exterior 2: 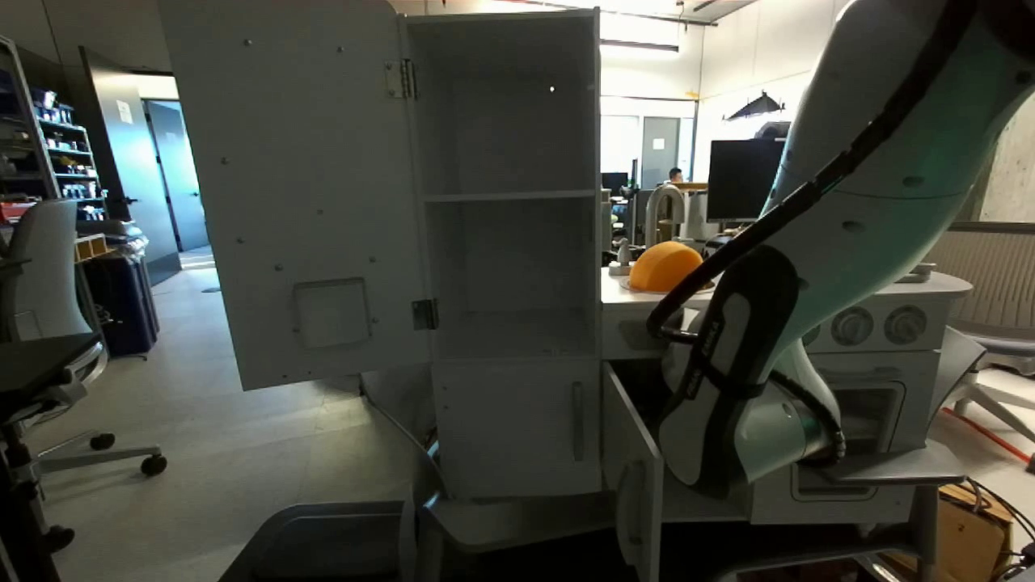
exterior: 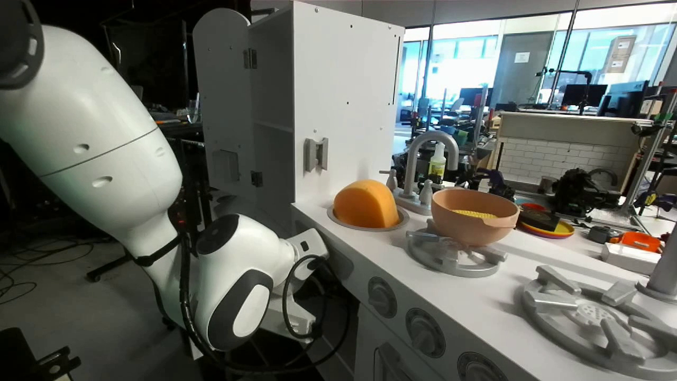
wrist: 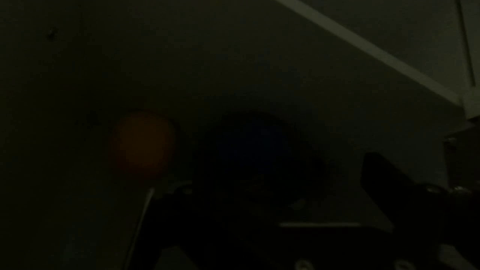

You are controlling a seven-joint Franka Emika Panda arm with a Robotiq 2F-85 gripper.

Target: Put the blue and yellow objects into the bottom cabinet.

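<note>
The wrist view is very dark. A dim rounded glow, orange-looking in this light, fits the yellow object [wrist: 143,144]. Right of it is a faint dark blue shape, the blue object [wrist: 251,144]; its outline, cap and label cannot be made out. My gripper [wrist: 287,174] has its right finger standing apart, with a wide gap to the dark left finger; the blue shape lies at the left of this gap. Whether the left finger touches it cannot be told. The bottom cabinet's door [exterior 2: 635,477] hangs open, and the arm reaches inside. Both exterior views hide the gripper and these objects.
An orange dome [exterior: 365,203] sits in the sink, and a tan bowl [exterior: 470,217] stands on a burner. The tall cabinet's door [exterior 2: 307,202] is open. A shut low door [exterior 2: 517,428] is beside the open one. Knobs [exterior: 423,330] line the counter front.
</note>
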